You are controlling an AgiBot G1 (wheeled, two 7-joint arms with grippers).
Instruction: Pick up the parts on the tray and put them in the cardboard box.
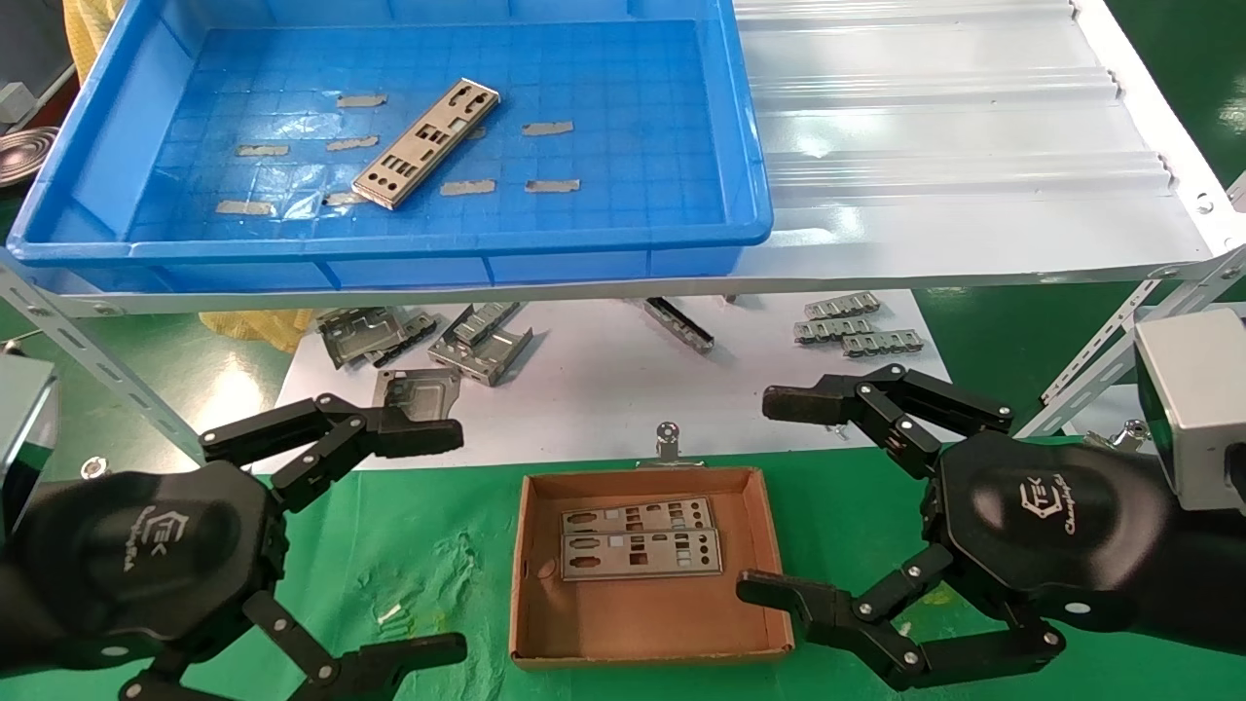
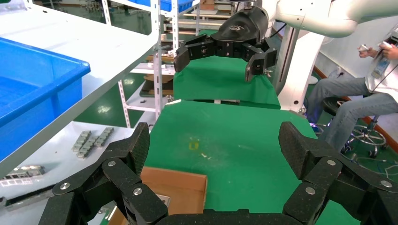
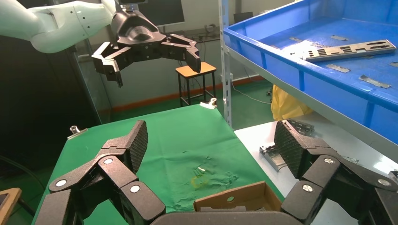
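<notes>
One silver part (image 1: 425, 143) lies at an angle on the floor of the blue tray (image 1: 389, 255), up on the shelf; the right wrist view shows the same part (image 3: 349, 49). Below, on the green cloth, sits the cardboard box (image 1: 527, 584) with two parts (image 1: 638, 514) (image 1: 642, 556) flat inside, side by side. My left gripper (image 1: 450, 541) hovers open just left of the box, holding nothing. My right gripper (image 1: 761, 495) hovers open just right of the box, also holding nothing. Each wrist view shows its own open jaws, left gripper (image 2: 216, 140) and right gripper (image 3: 211, 138), over a corner of the box (image 2: 173, 185) (image 3: 234, 201).
Bent grey brackets (image 1: 477, 341) and ridged connector strips (image 1: 857, 326) lie on the white sheet under the shelf. A white ribbed panel (image 1: 954, 127) sits right of the tray. A metal clip (image 1: 668, 438) stands behind the box. A seated person (image 2: 366, 93) is off to the side.
</notes>
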